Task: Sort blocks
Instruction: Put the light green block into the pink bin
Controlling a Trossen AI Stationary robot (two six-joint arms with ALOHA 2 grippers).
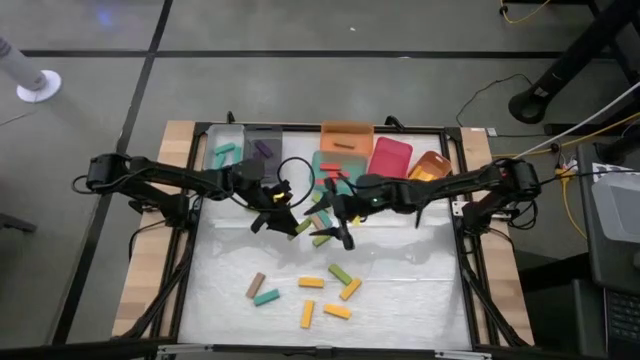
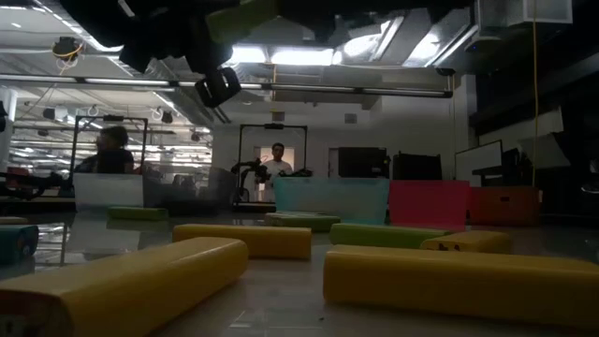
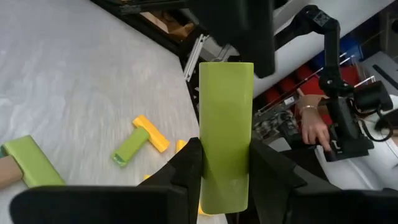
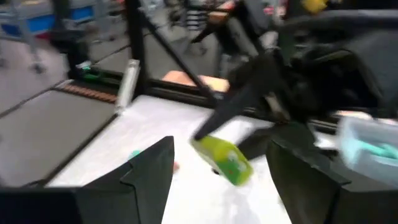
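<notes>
Several blocks (image 1: pixel 325 295) lie unsorted near the table's front edge; few sit in the bins (image 1: pixel 347 140). Left gripper (image 3: pixel 221 165) is clamped on 1 green block (image 3: pixel 225 124) above the table's middle. Right gripper (image 1: pixel 345 232) hovers beside it, fingers apart.

The white-covered wooden bench (image 1: pixel 400 300) carries scattered small flat rectangular blocks (image 1: pixel 311 283) near its front and coloured plastic bins (image 1: pixel 346 140) along its back edge.

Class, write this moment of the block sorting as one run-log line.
left tool: shut on green block, lifted off table | right tool: open, empty, mid-table | bins: along far edge | loose blocks: near side
</notes>
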